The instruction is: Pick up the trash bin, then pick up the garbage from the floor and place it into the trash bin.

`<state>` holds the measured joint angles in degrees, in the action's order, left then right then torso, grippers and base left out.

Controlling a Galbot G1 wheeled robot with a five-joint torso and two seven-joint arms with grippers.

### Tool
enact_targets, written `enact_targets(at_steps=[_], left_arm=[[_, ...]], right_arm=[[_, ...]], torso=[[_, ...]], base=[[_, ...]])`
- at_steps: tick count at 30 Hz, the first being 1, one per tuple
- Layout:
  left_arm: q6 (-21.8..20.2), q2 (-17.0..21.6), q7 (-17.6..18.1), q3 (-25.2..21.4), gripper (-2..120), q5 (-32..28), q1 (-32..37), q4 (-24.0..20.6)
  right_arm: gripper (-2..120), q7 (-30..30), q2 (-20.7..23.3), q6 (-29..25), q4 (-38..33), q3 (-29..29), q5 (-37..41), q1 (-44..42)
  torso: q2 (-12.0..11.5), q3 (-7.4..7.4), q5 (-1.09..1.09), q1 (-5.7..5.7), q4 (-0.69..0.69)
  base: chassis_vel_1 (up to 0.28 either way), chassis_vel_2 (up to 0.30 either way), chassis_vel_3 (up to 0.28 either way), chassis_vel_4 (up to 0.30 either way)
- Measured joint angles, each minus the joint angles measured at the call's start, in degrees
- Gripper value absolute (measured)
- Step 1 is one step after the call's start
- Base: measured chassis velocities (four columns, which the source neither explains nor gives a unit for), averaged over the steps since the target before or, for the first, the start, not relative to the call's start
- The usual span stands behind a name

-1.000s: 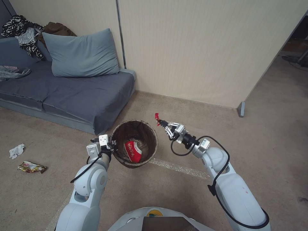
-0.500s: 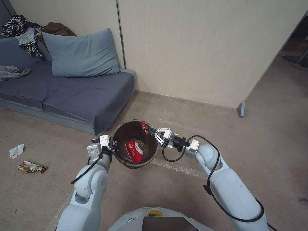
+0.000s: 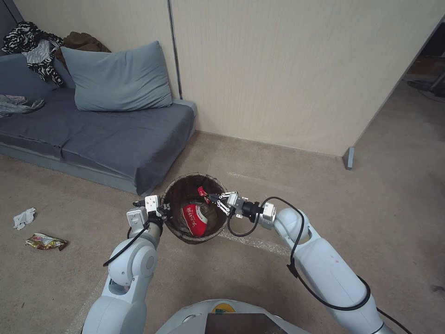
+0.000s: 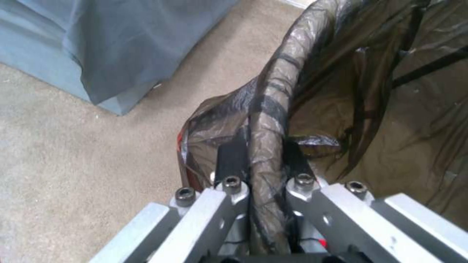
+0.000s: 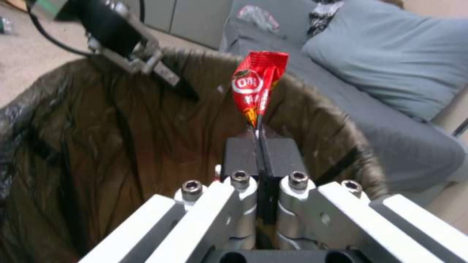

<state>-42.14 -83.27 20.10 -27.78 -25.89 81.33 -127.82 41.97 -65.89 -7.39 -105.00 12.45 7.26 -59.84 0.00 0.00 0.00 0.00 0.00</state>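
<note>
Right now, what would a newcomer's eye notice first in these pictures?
The right gripper holds a red wrapper over the open trash bin, which already contains a red-and-white cup. The left gripper clamps the bin's rim. A yellow wrapper and tissue lie on the carpet.

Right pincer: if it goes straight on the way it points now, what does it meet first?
Probably the far inner wall of the round trash bin lined with a dark brown bag. The right pincer, shut on a small red snack wrapper, points across the bin's mouth; depth is unclear.
</note>
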Motion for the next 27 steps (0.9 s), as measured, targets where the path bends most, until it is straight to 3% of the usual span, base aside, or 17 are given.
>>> enact_targets(at_steps=[3, 6, 18, 20, 27], left_arm=[[0.0, -0.1, 0.0, 0.1, 3, 0.0, -0.1, 0.0], [0.0, 0.0, 0.0, 0.1, 3, 0.0, -0.1, 0.0], [0.0, -0.3, 0.0, 0.5, 3, 0.0, 0.1, -0.2], [0.0, -0.3, 0.0, 0.5, 3, 0.0, 0.1, -0.2], [0.0, -0.3, 0.0, 0.6, 3, -0.1, 0.1, -0.3]], right_arm=[[-2, 0.0, 0.3, 0.7, 2.0, -1.8, -0.7, 1.3], [5, 0.0, 0.5, 1.0, 2.8, -2.8, -1.3, 1.7], [54, -0.8, -0.5, 5.7, 3.8, -4.8, -6.4, 2.8], [56, -0.8, -0.5, 5.8, 3.7, -4.7, -6.5, 2.8], [86, -1.1, -0.5, 5.9, 3.3, -3.8, -6.6, 2.5]], torso=[[0.0, 0.0, 0.01, 0.0, 0.0], [0.0, 0.0, 0.01, 0.0, 0.0], [0.0, 0.0, 0.0, 0.0, 0.0], [0.0, 0.0, 0.0, 0.0, 0.0], [0.0, 0.0, 0.0, 0.0, 0.0]], base=[[0.0, 0.0, 0.0, 0.0], [0.0, 0.0, 0.0, 0.0], [0.0, 0.0, 0.0, 0.0], [0.0, 0.0, 0.0, 0.0], [0.0, 0.0, 0.0, 0.0]])
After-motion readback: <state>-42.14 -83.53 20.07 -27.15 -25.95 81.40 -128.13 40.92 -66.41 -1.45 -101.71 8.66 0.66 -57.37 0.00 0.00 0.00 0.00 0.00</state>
